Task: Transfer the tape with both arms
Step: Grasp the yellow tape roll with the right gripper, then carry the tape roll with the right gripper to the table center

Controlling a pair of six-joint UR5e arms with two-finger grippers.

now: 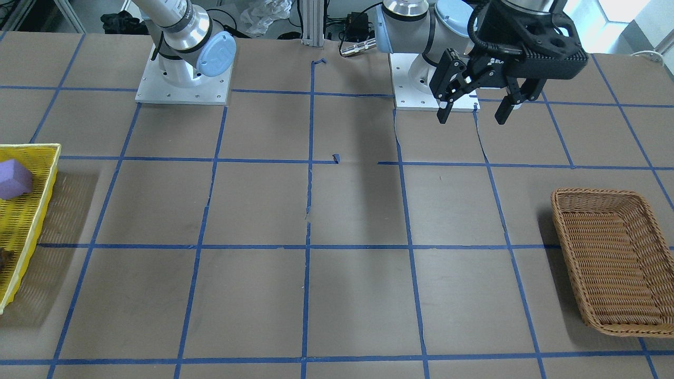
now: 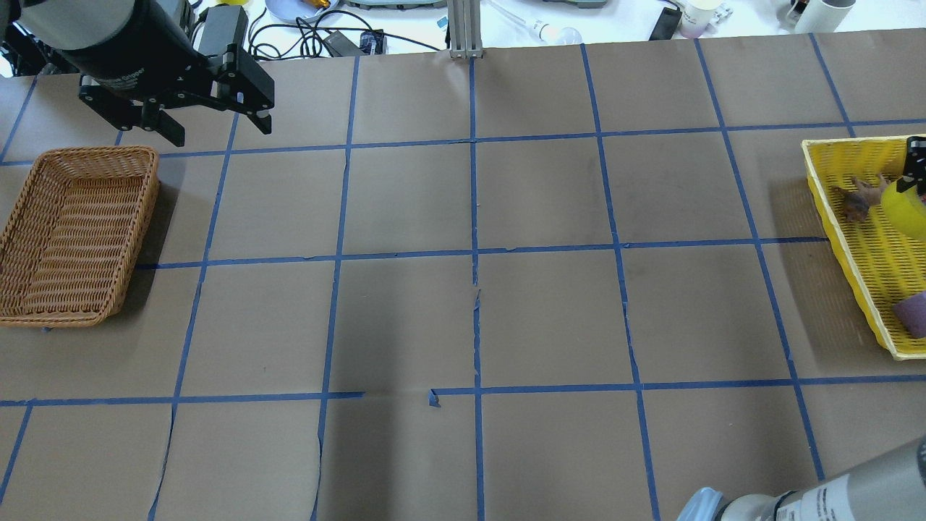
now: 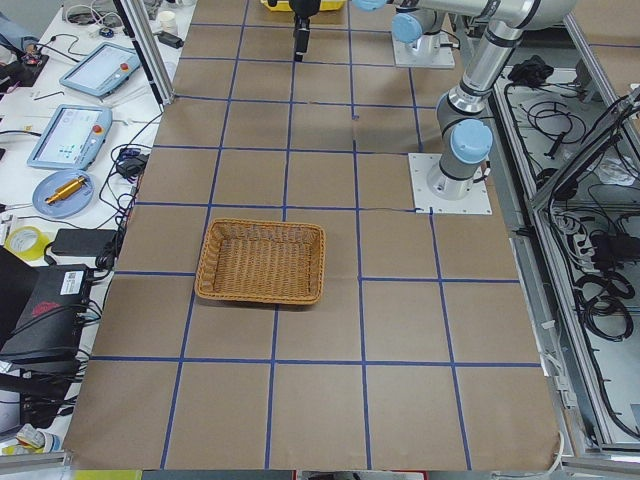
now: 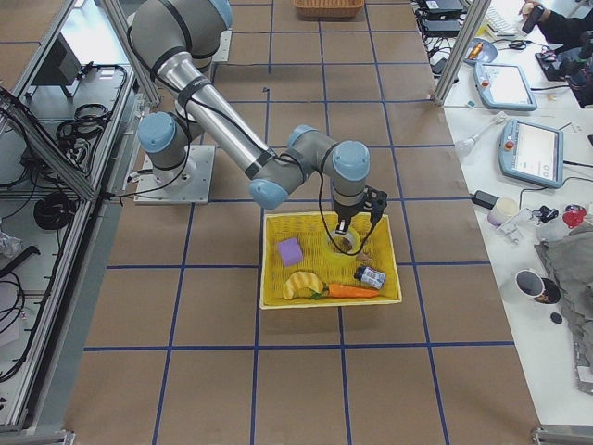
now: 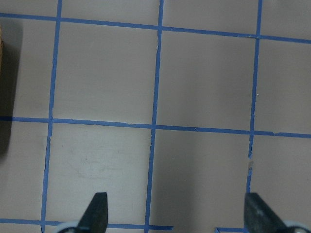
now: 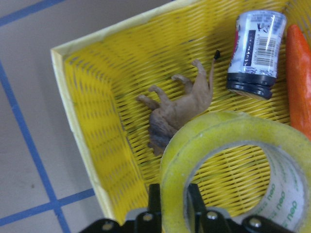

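Observation:
The yellow tape roll [image 6: 228, 165] with a whitish core hangs over the yellow basket [image 6: 87, 141]. My right gripper [image 6: 174, 206] is shut on the roll's wall, one finger inside the core and one outside. The roll also shows at the overhead view's right edge [image 2: 908, 210] and in the exterior right view [image 4: 346, 241]. My left gripper [image 1: 476, 110] is open and empty, held high near its base, over bare table away from the wicker basket [image 2: 72, 231]. The left wrist view shows its two fingertips [image 5: 97, 211] wide apart over bare table.
The yellow basket [image 4: 273, 269] also holds a purple block [image 1: 13, 179], a toy lion [image 6: 180, 107], a small can [image 6: 255, 48], a carrot [image 6: 300, 77] and a banana [image 4: 301, 283]. The wicker basket [image 1: 611, 258] is empty. Blue tape lines grid the brown table.

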